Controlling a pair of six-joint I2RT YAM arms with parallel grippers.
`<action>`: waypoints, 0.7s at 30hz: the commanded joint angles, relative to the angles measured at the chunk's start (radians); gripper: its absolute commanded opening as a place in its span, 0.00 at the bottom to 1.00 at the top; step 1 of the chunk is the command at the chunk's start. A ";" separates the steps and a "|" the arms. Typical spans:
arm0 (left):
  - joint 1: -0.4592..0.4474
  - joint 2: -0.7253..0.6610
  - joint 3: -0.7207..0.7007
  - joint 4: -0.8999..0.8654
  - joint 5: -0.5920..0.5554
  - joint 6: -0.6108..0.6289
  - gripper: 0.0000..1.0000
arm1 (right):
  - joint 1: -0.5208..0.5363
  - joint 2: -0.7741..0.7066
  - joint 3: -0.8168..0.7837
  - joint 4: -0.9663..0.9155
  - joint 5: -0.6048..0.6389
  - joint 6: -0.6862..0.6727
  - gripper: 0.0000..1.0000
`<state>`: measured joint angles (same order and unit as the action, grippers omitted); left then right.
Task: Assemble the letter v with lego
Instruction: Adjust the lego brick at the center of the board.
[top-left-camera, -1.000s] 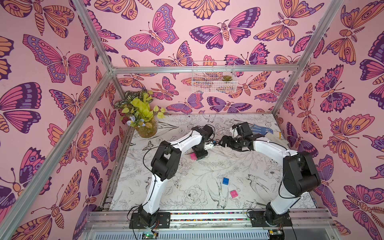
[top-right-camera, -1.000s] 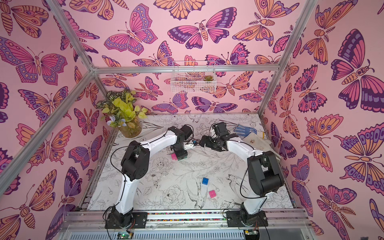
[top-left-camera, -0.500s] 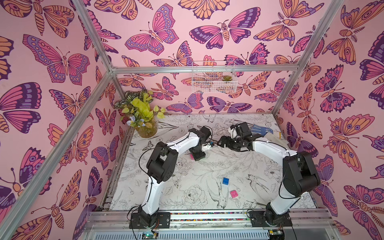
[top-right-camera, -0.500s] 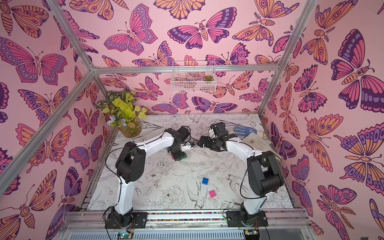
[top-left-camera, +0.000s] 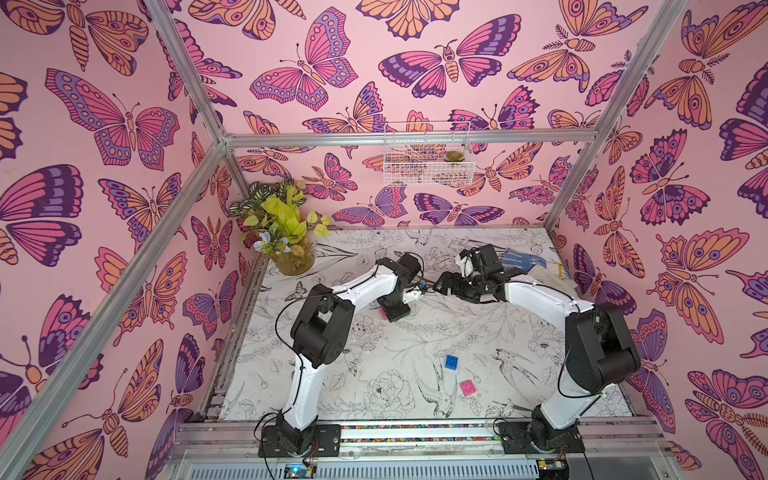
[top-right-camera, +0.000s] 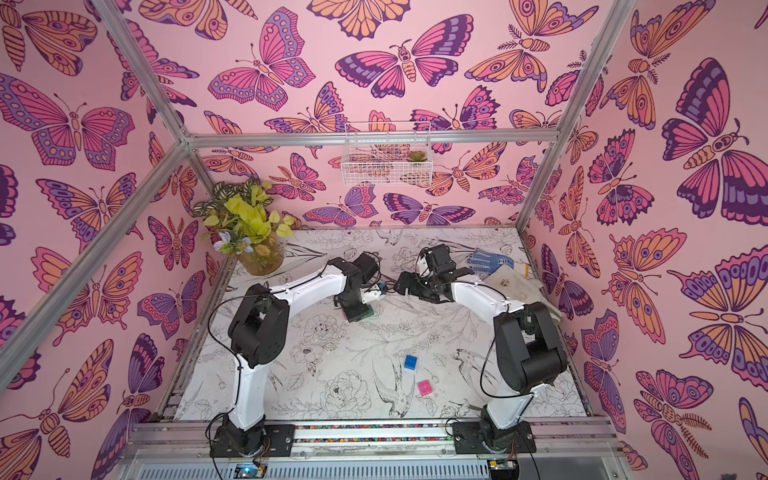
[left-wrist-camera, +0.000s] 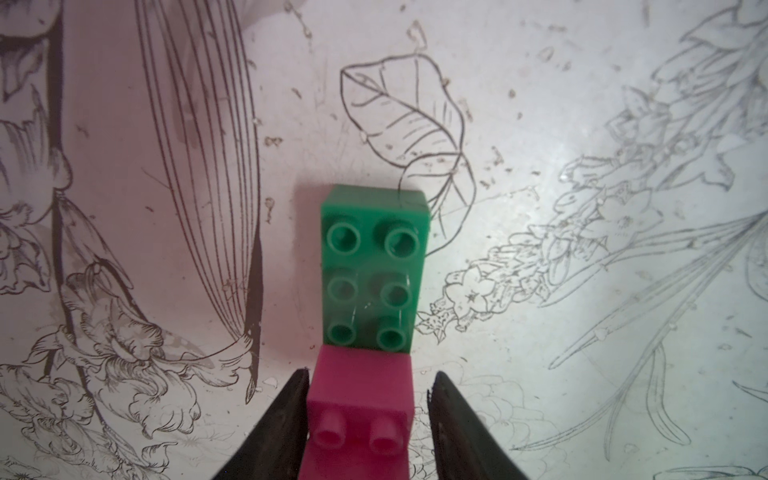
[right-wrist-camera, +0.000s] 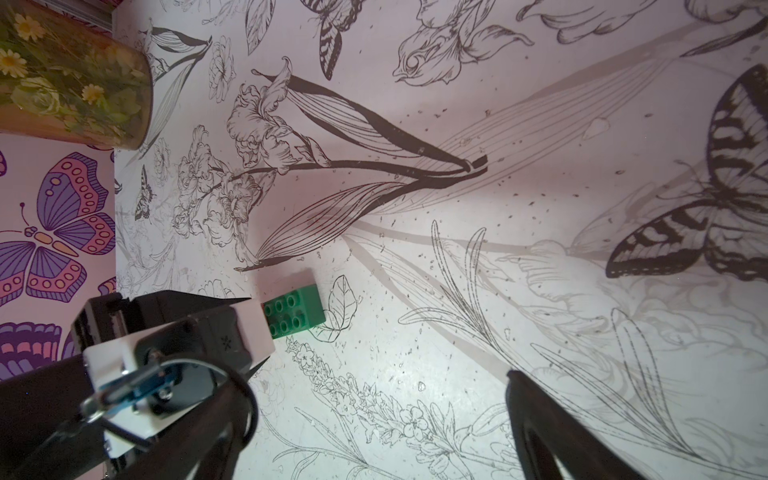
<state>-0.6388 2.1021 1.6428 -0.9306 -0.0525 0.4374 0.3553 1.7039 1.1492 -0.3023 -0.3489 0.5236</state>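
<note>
**Pink brick on the near end of the green one, long side pointing away from my left hand**

In the left wrist view, my left gripper (left-wrist-camera: 370, 374) was down at the table (left-wrist-camera: 582, 124), with a finger on each side of the pink brick (left-wrist-camera: 359, 399). One finger was touching the brick. The other had a thin gap beside it. So I could not tell if the brick was really pinched.

The pink brick sat over the near end of the green brick (left-wrist-camera: 374, 266). The green brick lay flat with its studs up, and its long side ran straight away from the fingers. Its far end was bare. I could not tell if the pink brick was pushed all the way down.

My right gripper (top-left-camera: 444, 286) hung just beside the left one at the back of the table. Its fingers were spread wide with nothing in them.

In both top views, the blue brick (top-left-camera: 451, 361) and the loose pink brick (top-left-camera: 468, 387) lay near each other toward the front. They were well apart from the green brick and a bit more on the right arm's side.

I thought the next job was to press the pink brick straight down onto the studs. After that, I guessed the right arm was the better one to fetch the blue brick, since it was free and on that side.
</note>
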 joint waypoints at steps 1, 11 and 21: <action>0.022 -0.047 0.005 -0.005 -0.012 -0.014 0.48 | -0.004 0.006 0.012 -0.041 0.050 -0.004 0.96; 0.024 -0.051 0.017 -0.004 -0.005 -0.011 0.42 | 0.001 0.015 0.009 -0.036 0.049 -0.003 0.96; 0.025 -0.020 0.018 -0.027 0.035 0.003 0.28 | 0.003 0.011 0.014 -0.042 0.051 -0.003 0.97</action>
<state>-0.6334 2.1021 1.6451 -0.9245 -0.0433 0.4416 0.3573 1.7039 1.1492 -0.2989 -0.3481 0.5236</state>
